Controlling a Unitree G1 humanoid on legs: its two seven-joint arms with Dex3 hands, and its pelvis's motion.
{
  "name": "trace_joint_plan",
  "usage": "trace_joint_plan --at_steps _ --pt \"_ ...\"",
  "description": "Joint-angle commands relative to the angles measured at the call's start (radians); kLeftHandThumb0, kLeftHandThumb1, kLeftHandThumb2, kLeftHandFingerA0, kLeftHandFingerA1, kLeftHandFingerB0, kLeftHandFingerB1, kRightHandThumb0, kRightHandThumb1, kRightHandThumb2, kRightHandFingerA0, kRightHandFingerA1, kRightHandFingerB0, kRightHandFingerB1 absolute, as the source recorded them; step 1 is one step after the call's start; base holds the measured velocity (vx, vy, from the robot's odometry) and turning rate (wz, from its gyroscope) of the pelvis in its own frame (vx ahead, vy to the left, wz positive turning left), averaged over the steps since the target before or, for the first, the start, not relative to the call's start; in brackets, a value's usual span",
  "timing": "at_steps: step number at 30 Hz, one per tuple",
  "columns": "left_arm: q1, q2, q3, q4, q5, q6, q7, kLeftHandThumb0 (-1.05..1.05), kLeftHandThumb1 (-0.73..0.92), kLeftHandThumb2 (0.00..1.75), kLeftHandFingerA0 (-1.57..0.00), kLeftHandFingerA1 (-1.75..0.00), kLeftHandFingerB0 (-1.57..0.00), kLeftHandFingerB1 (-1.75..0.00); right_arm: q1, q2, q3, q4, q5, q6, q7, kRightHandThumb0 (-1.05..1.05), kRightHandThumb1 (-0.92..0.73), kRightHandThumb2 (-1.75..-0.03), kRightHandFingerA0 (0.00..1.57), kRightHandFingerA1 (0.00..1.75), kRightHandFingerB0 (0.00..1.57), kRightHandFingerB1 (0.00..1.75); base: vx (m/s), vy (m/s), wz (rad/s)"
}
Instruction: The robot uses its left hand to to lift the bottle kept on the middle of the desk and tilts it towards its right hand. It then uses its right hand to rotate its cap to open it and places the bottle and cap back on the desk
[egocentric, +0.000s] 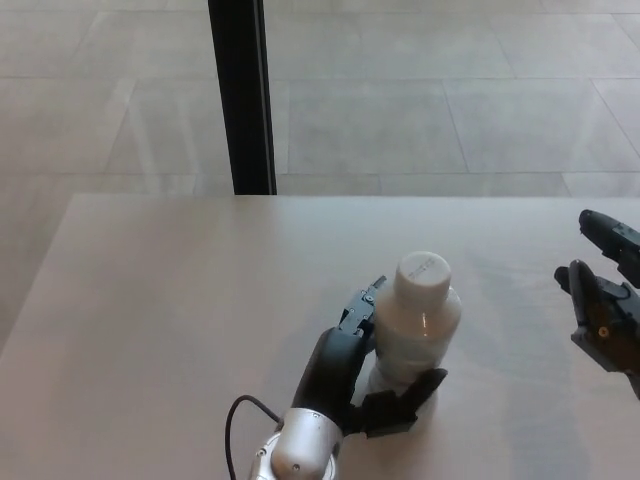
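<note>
Head view is showing the left hand (352, 375) wrapping the white bottle (418, 335) near the middle of the desk (160, 300). Two fingers are curling round the bottle's far side at about nine o'clock of its body, and the thumb is pressing across the near side at six o'clock, so the hand is clamping the bottle between them. The white cap (423, 272) is sitting on the neck, apparently screwed down, and is leaning slightly toward two o'clock, toward the robot's right. Whether the base is resting on the desk or is just clear of it cannot be told, since the thumb and the bottle's own bulk are hiding that spot.

At three o'clock of the bottle, well apart from it and at the picture's edge, the right hand (603, 320) is hovering with its fingers spread and holding nothing. A dark post (240, 95) is standing beyond the desk's far edge at eleven o'clock, over a pale tiled floor (450, 90).

The step in hand appears to be the lift and tilt: the grasp is made, the lean is only beginning, and the cap is not yet being touched. The next move probably calls for the left hand to raise the bottle and angle its neck further toward three o'clock, while the right hand is brought in so its fingers can close round the cap's rim and turn it.
</note>
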Motion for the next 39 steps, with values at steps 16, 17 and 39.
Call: trace_joint_plan --at_steps 16,17,39 --pt "-0.050 -0.136 0.015 0.165 0.164 -0.121 0.503 0.07 0.79 1.16 -0.73 -1.75 -0.57 -1.75 0.011 -0.015 -0.026 -0.055 0.022 -0.008 0.019 -0.49 -0.63 -0.59 0.87 0.83 0.50 0.37 0.00 0.000 0.00" --pt "-0.051 -0.135 0.012 0.168 0.165 -0.121 0.505 0.07 0.79 1.16 -0.73 -1.75 -0.57 -1.75 0.013 -0.016 -0.028 -0.056 0.023 -0.007 0.021 -0.49 -0.63 -0.59 0.87 0.83 0.50 0.37 0.00 0.000 0.00" --pt "-0.115 0.141 0.006 -0.015 0.299 0.121 0.243 0.15 0.59 1.18 -0.86 -1.75 -0.78 -1.43 0.032 -0.182 0.245 -0.168 -0.125 0.025 0.152 -0.49 -0.54 -0.57 0.82 0.94 0.51 0.36 0.00 0.000 0.00"
